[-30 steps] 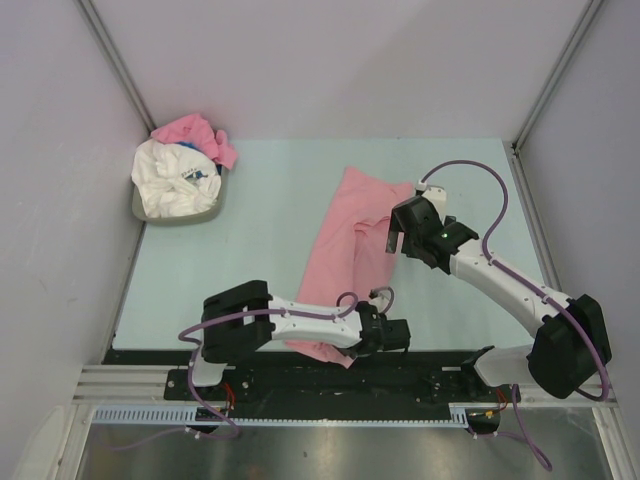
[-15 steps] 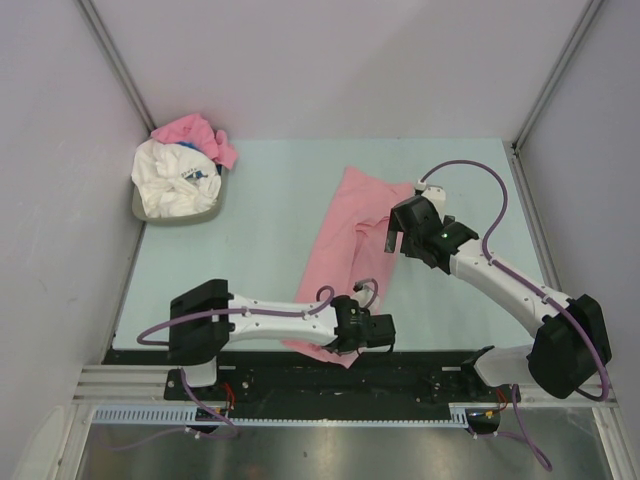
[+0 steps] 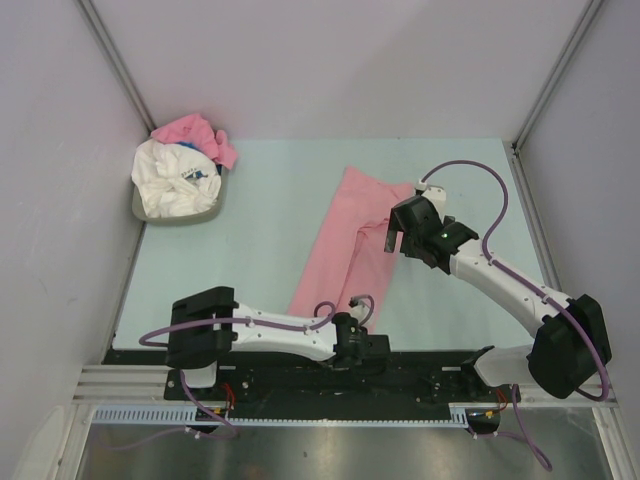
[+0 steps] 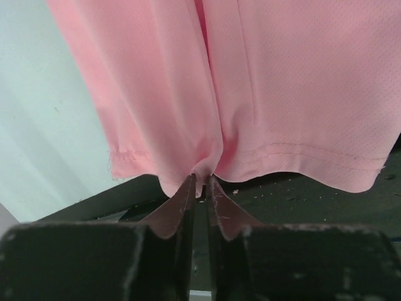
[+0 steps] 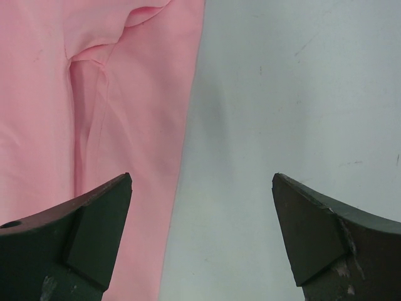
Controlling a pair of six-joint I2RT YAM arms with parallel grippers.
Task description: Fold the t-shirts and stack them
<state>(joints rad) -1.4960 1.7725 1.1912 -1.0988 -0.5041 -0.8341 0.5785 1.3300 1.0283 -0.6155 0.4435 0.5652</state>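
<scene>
Pink t-shirt (image 3: 352,250) lies stretched lengthwise on the table (image 3: 250,260), its hem at the near edge. Only the left wrist view shows the left gripper (image 4: 200,182) letting go of that hem. The right gripper (image 5: 202,182) hangs wide open over the shirt's edge, holding nothing.

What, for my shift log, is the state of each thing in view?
Long light-pink cloth t-shirt: lying stretched out on table, near hem being let go.
Left claw: letting go of that t-shirt's hem.
Right claw: open, empty, above that t-shirt's edge.
Grey basket: holds crumpled white t-shirt and crumpled pink t-shirt.
</scene>
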